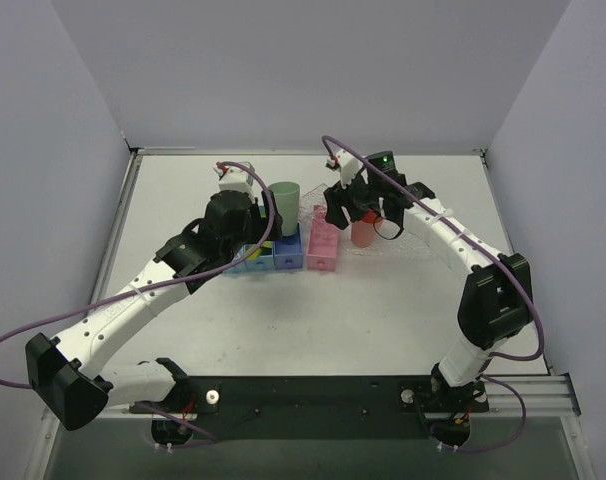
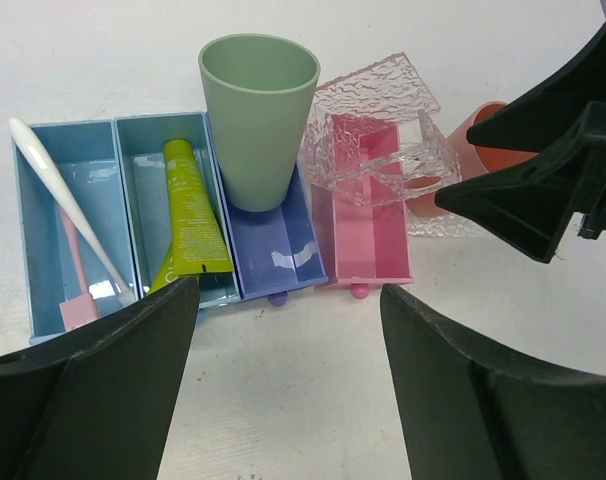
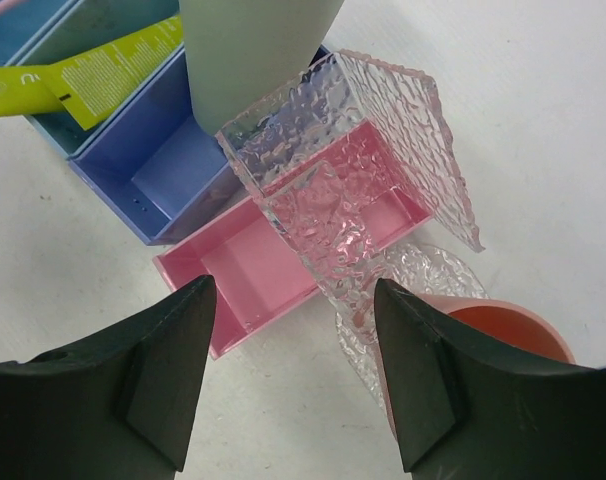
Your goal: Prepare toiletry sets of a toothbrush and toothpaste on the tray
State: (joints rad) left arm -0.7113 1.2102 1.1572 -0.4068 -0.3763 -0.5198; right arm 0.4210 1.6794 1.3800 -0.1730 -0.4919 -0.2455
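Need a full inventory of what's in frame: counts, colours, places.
toothbrush: 1, white, leaning in the leftmost blue bin
toothpaste: 1 visible, lime-yellow, middle blue bin
tray: 1, clear textured, flat under the salmon cup
blue bins: 3, in a row
green cup: 1, upright in the rightmost blue bin
pink box: 1, right of the bins
salmon cup: 1, right of the pink box
table: white
left fingers: black, open, empty
right fingers: black, open, empty

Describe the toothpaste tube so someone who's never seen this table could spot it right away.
Find the row of blue bins in the middle of the table. The toothpaste lies in the light-blue bin between the white toothbrush and the green cup. It is the only lime-yellow tube there.
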